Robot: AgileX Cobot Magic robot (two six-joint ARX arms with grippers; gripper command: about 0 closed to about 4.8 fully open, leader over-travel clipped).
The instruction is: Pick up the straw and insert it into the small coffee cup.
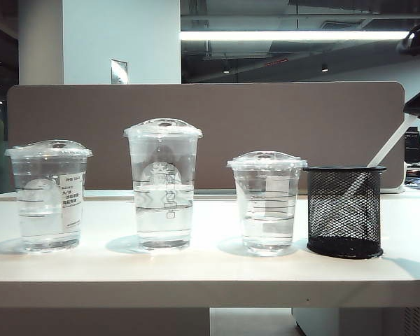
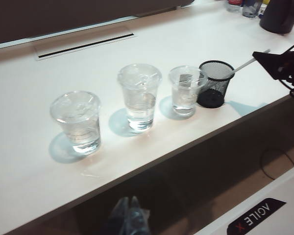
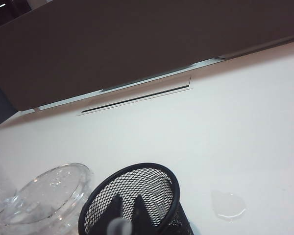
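In the exterior view, three lidded clear cups of water stand in a row on the white table (image 1: 196, 269). First is the wide cup with a printed sticker (image 1: 49, 196), then the tallest cup with a round logo (image 1: 162, 185), then the small coffee cup (image 1: 267, 203). Just beside it, at its 3 o'clock, sits the black mesh pen holder (image 1: 344, 210). The straw (image 1: 390, 143) stands in that holder and leans out toward 1 o'clock. There we see the right gripper (image 2: 257, 55) pinched onto its upper end. The left gripper (image 2: 129, 215) hangs higher than the table top, well apart from the cups. Its jaws are shut on nothing.
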